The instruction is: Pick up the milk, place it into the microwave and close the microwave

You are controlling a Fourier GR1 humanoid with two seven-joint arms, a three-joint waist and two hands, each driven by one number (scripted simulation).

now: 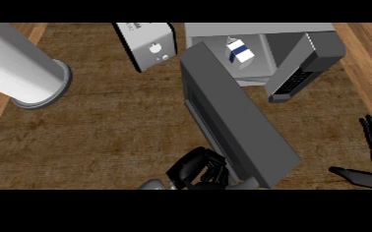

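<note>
The milk carton, white with a blue band, stands inside the open microwave at the back right of the counter. The microwave's dark grey door swings out toward me, a long slab running from the cavity down to the lower middle. My left hand sits at the door's near end, on its left side, with its fingers curled and nothing held. At the right edge my right hand rests open, away from the door and the microwave.
A large white cylinder on a grey base stands at the far left. A silver box-shaped appliance stands just left of the microwave. The microwave's control panel side juts out at the right. Bare wooden counter lies at centre left.
</note>
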